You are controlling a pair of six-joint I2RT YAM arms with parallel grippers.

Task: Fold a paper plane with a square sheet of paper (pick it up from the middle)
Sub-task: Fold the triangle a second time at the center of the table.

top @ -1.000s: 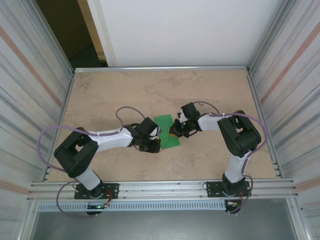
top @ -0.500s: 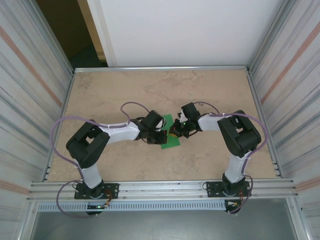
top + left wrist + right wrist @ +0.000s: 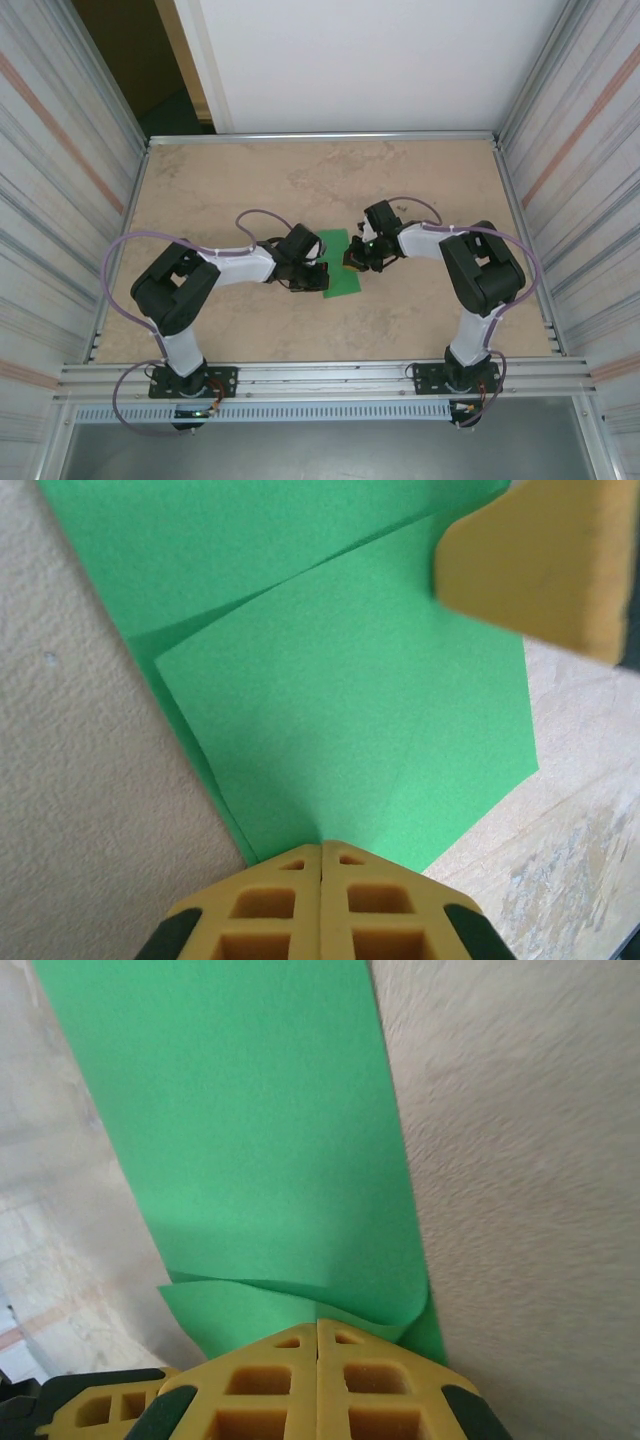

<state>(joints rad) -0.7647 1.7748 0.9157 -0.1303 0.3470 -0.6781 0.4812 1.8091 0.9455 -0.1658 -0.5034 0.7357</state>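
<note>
The green sheet of paper (image 3: 338, 268) lies folded on the table between the two arms, as a narrow strip with overlapping layers (image 3: 340, 710). My left gripper (image 3: 318, 278) is shut, its closed yellow tips (image 3: 322, 845) resting on the sheet's near-left edge. My right gripper (image 3: 352, 262) is shut too, its tips (image 3: 318, 1322) set against a curled, folded-over flap of the paper (image 3: 240, 1130). No paper shows between either pair of jaws. One yellow finger of the right gripper (image 3: 540, 560) shows blurred at the top right of the left wrist view.
The beige stone-pattern tabletop (image 3: 250, 180) stretches behind and to both sides of the paper. Ribbed metal walls (image 3: 70, 200) close the left and right sides, a white panel (image 3: 360, 60) the back. An aluminium rail (image 3: 330, 375) runs along the near edge.
My left arm has swung right, bringing its shut gripper onto the paper's left edge, then eased slightly back. The right gripper has hardly moved.
</note>
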